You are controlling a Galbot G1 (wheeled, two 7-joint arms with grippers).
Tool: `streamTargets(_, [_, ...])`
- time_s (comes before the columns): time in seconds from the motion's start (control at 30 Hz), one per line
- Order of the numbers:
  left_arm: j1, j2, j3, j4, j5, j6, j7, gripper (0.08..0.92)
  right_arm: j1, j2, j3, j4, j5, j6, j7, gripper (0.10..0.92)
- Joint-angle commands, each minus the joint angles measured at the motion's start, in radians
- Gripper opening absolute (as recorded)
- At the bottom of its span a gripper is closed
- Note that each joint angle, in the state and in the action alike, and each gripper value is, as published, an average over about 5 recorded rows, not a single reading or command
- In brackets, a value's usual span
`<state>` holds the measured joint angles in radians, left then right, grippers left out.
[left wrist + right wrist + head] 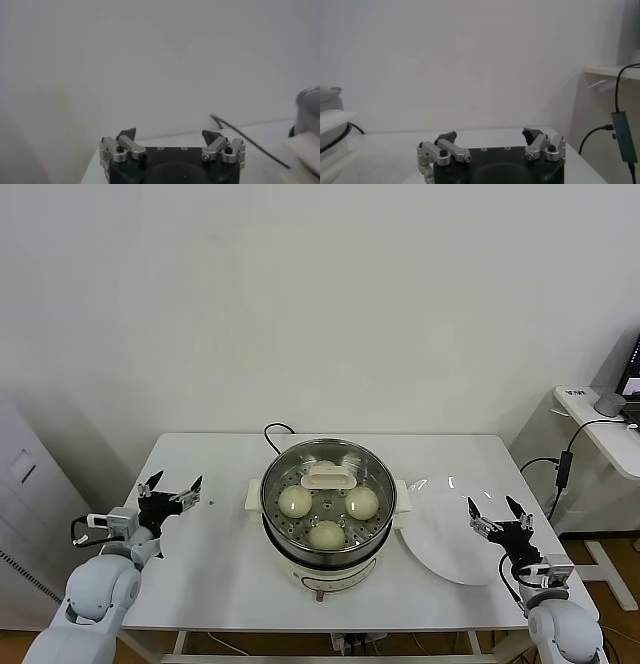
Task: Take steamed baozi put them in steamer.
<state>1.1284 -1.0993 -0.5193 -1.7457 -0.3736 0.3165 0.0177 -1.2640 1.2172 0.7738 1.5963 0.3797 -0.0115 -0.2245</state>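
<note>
The steamer [380,484] stands mid-table, a shiny steel pot on a white base with its black cord [275,429] behind. Three pale baozi lie on its perforated tray: left [295,501], right [362,502], front [327,534]. A white handle [328,477] sits over the tray's back; a fourth bun is not visible. My left gripper [170,487] is open and empty over the table's left edge, also in its wrist view [170,135]. My right gripper [498,509] is open and empty at the right edge, also in its wrist view [490,135].
A flat white plate [450,534] lies right of the steamer, close to my right gripper. A white side desk [600,424] with hanging cables stands at the far right. A grey cabinet [25,484] stands at the left. The steamer's rim shows in the left wrist view [310,105].
</note>
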Motion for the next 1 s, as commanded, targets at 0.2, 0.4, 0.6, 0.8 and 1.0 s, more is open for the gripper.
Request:
streamTargets(0.2, [0.017,-0.012,-0.009,0.076,-0.073,-0.019,0.001,0.823,0.01,0.005,-0.019,-0.01,-0.016,-0.021,0.035,0.823])
streamTargets(0.4, [0.019,-0.014,-0.008,0.07,-0.073,-0.019,0.002,0.823,0.012,0.004,-0.014,-0.009,-0.028,-0.033,0.038,0.823])
streamTargets(0.6, [0.02,-0.014,-0.009,0.064,-0.072,-0.017,0.001,0.823,0.013,0.008,-0.014,-0.017,-0.04,-0.036,0.039,0.823])
streamTargets(0.8, [0.022,-0.015,-0.009,0.055,-0.072,-0.016,0.001,0.823,0.011,0.014,-0.019,-0.02,-0.054,-0.034,0.036,0.823])
streamTargets(1.0, [0.025,-0.016,-0.01,0.049,-0.073,-0.013,0.0,0.823,0.01,0.017,-0.022,-0.021,-0.06,-0.031,0.032,0.823])
